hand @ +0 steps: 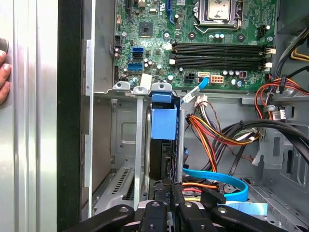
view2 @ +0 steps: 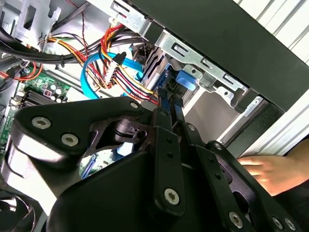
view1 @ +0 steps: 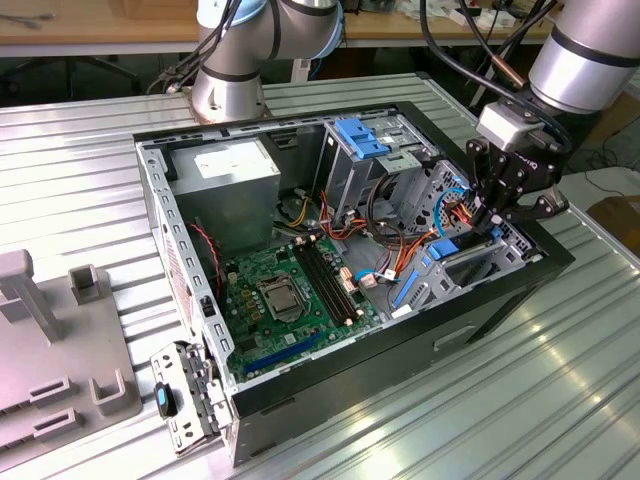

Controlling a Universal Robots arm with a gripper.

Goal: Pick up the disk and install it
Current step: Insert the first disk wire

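The disk [hand: 163, 124], a dark body in a bright blue carrier, stands on edge in a slot of the grey metal drive cage [hand: 139, 145] at the front corner of the open computer case [view1: 420, 350]. My gripper [hand: 168, 191] is shut on the disk's near edge, one black finger on each flat side. In the second wrist view the fingers [view2: 164, 108] reach toward the blue carrier [view2: 186, 81] in the cage. In the exterior view my gripper [view1: 490, 228] hangs over that cage at the case's right end.
Bundles of red, yellow and orange wires and a blue data cable [hand: 217, 176] lie beside the cage. The motherboard [view1: 290, 285] covers part of the case floor. A blue latch [view1: 360, 135] tops the rear cage. A person's hand [view2: 270, 171] rests outside the case wall.
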